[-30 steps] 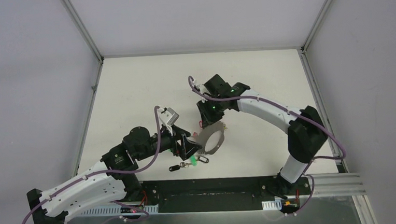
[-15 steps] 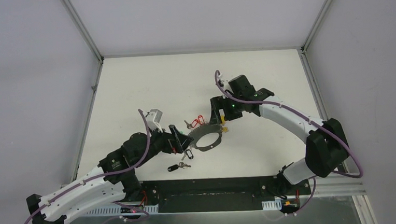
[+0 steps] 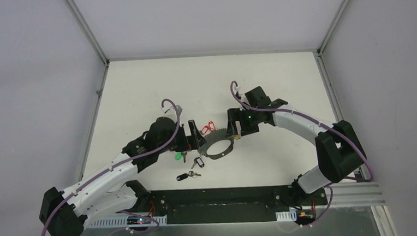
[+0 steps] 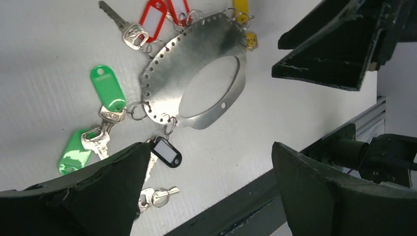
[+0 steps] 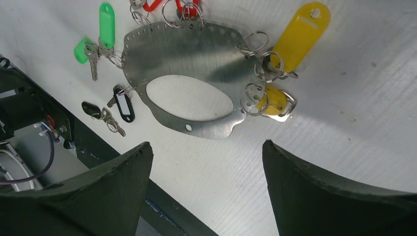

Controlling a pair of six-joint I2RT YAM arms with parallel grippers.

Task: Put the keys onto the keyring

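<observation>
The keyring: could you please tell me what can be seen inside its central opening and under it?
Inside the oval opening of the keyring, only bare white table shows. Whatever lies beneath the metal itself is covered and cannot be seen.

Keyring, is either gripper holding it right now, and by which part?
Nothing is held. The left gripper and right gripper both stand open above the keyring lying on the table.

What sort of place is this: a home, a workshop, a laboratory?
Probably a robotics laboratory test cell: a white table walled by plain panels on aluminium posts, with the left arm and right arm bolted at its near edge. A metal keyring lies on it.
</observation>
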